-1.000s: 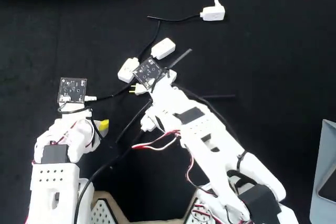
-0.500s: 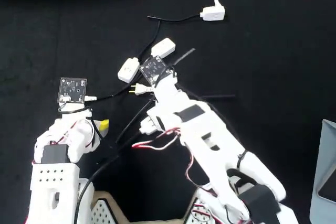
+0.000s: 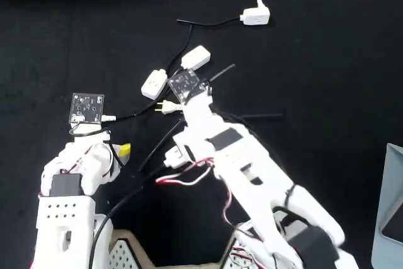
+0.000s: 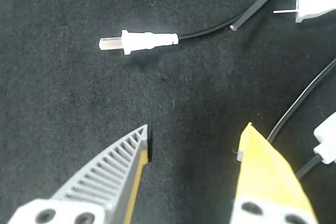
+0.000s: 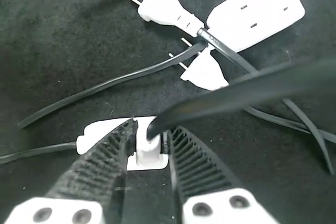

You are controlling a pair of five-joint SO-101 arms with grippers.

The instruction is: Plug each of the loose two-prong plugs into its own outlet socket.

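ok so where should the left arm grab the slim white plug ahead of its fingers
By its white body, behind the flange, from above, with one finger of the left gripper on each long side. The slim white plug lies flat, prongs at one end and cord at the other, so this likely leaves the prongs free for a socket.

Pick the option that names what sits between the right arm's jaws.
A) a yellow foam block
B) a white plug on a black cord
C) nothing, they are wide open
B: in the right wrist view the two ribbed black jaws press against both sides of the white plug on a black cord.
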